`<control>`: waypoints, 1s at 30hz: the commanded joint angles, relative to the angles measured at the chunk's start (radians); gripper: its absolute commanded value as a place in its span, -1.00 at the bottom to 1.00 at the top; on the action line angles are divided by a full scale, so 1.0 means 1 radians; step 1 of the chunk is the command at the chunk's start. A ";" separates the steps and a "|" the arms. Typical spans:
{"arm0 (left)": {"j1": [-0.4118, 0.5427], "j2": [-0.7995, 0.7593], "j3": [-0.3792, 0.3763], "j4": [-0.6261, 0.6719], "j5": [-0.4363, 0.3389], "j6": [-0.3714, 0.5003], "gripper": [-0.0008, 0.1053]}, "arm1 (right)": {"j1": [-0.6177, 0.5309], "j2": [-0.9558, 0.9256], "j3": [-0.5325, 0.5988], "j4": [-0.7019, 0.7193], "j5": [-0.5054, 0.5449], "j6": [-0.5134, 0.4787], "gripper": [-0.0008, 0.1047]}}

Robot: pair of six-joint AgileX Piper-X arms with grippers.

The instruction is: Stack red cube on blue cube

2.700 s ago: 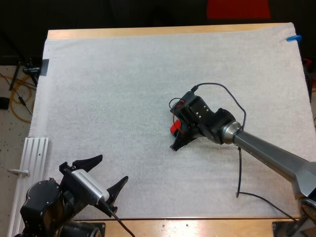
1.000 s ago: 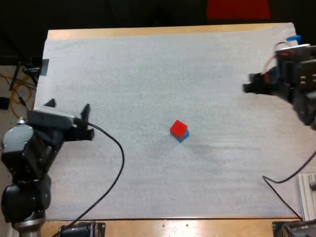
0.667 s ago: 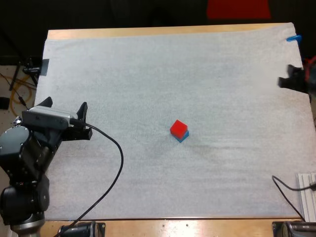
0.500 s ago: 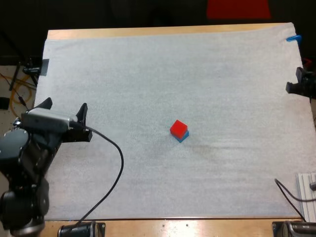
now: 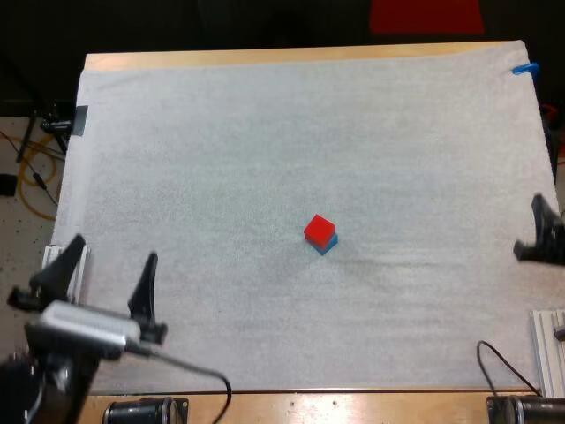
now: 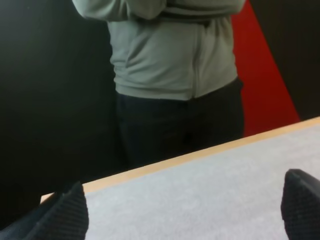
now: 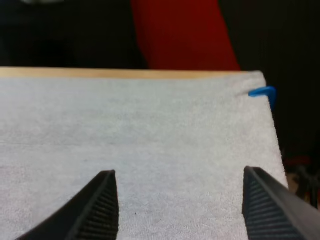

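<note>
The red cube (image 5: 320,229) sits on top of the blue cube (image 5: 327,246) near the middle of the white mat (image 5: 265,132); only a blue sliver shows under it. My left gripper (image 5: 101,276) hovers at the mat's near left corner, open and holding nothing, far from the cubes. In the left wrist view its fingers (image 6: 62,212) stand wide apart over the mat. My right gripper (image 5: 543,234) is at the mat's right edge, well clear of the stack. The right wrist view shows its fingers (image 7: 100,205) spread apart with bare mat between them.
A person (image 6: 175,55) in a grey-green top and dark trousers stands beyond the table's far edge. Metal rails lie off the mat at the near left (image 5: 72,261) and near right (image 5: 549,349). Open mat surrounds the stack.
My right gripper let go of the red cube on the blue one, then withdrew to the right edge and slid nearer. My left arm rose near the near left corner. The stack stayed put.
</note>
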State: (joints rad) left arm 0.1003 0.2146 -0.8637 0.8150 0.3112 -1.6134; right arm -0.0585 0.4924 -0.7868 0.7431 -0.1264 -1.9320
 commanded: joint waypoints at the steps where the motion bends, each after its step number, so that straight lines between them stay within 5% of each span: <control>1: -0.004 -0.047 -0.003 0.036 0.002 0.018 0.46 | 0.000 -0.063 0.030 -0.004 -0.009 0.001 0.04; 12: -0.004 -0.346 0.039 0.304 -0.001 0.009 0.46 | 0.000 -0.502 0.196 0.066 -0.013 0.021 0.03; 17: 0.001 -0.365 0.024 0.404 0.002 0.019 0.46 | 0.004 -0.542 0.196 0.082 -0.023 0.020 0.03; 30: 0.003 -0.367 0.154 0.251 -0.061 0.017 0.46 | 0.004 -0.543 0.259 0.052 -0.096 0.050 0.03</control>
State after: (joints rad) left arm 0.1032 -0.0142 -0.7249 1.0997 0.2656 -1.5866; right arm -0.0552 -0.0106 -0.5280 0.7911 -0.2151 -1.8845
